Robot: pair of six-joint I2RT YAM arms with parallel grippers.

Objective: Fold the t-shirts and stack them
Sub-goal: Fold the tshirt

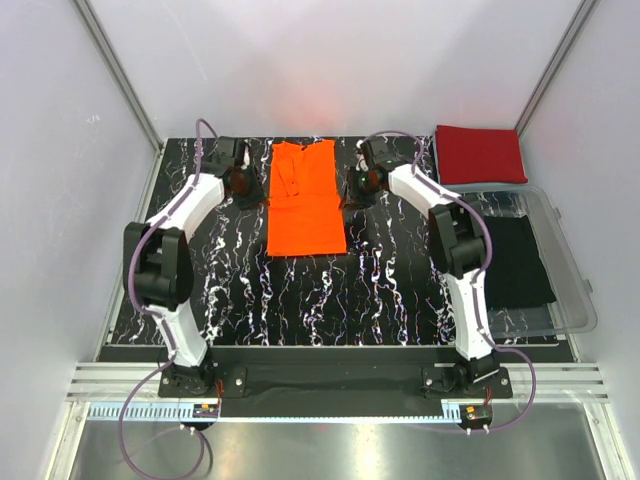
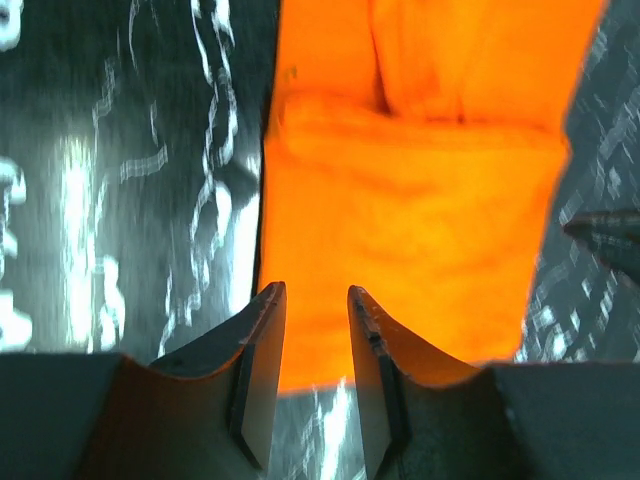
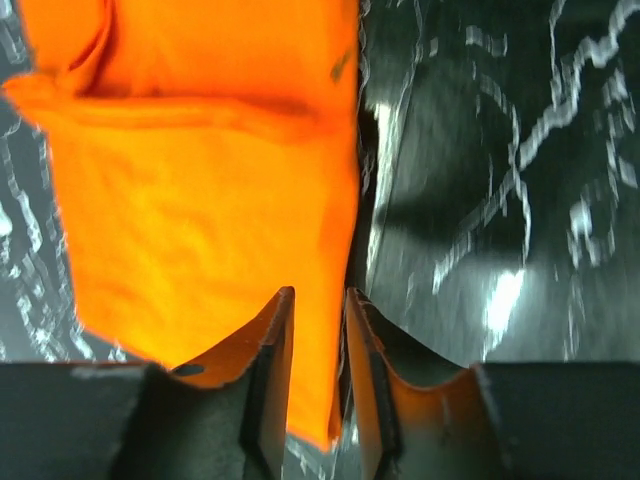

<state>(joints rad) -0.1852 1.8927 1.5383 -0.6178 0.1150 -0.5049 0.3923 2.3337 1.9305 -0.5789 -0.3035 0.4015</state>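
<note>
Plainly, you are mid-fold on the orange t-shirt (image 1: 305,200): it lies at the upper centre of the bench (image 1: 300,300) as a long narrow strip, while the red t-shirt (image 1: 481,153) sits folded square at the upper right. I judge the crosswise fold comes next, so you will need a grip on each side of one end, with both arms travelling together. The left pincer (image 2: 315,290) and right pincer (image 3: 318,292) flank the strip's long edges, each with jaws narrowly parted and grasping nothing that I can see. Only the top view shows the red t-shirt and the clear bin (image 1: 575,290) of dark cloth (image 1: 520,262) at right. Only the wrist views show the jaw gaps clearly; the layered fold ridge across the orange cloth shows in the top view too.
</note>
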